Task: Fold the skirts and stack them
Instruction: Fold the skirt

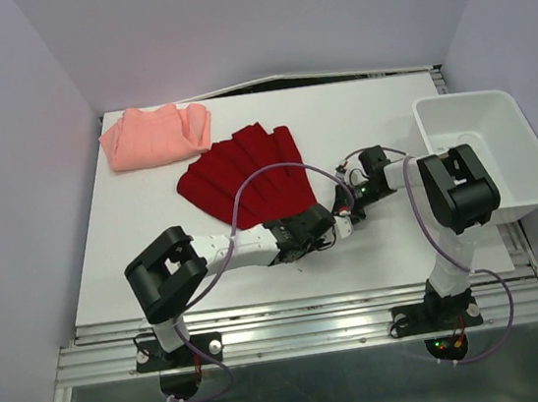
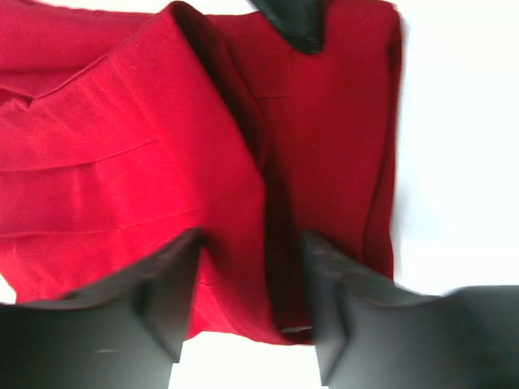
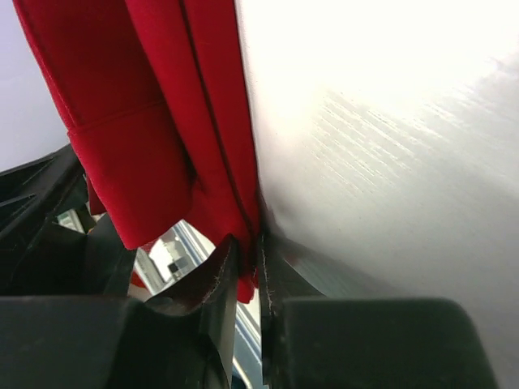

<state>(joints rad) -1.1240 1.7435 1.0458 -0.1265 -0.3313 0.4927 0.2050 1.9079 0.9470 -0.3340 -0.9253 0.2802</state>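
The deep red skirt (image 1: 246,176) lies fanned out in the middle of the table. The salmon-pink skirt (image 1: 156,134) lies folded at the far left corner. My left gripper (image 1: 324,223) is at the red skirt's near right corner; in the left wrist view it (image 2: 253,279) is open, its fingers (image 2: 174,300) straddling the cloth's (image 2: 122,146) near edge. My right gripper (image 1: 348,210) is beside it; in the right wrist view it (image 3: 247,263) is shut on a thin edge of the red skirt (image 3: 146,97), low against the table.
A white plastic bin (image 1: 485,148) stands at the table's right edge, behind the right arm. The two grippers are close together at the skirt's corner. The white table (image 1: 404,243) ends at a metal rail in front.
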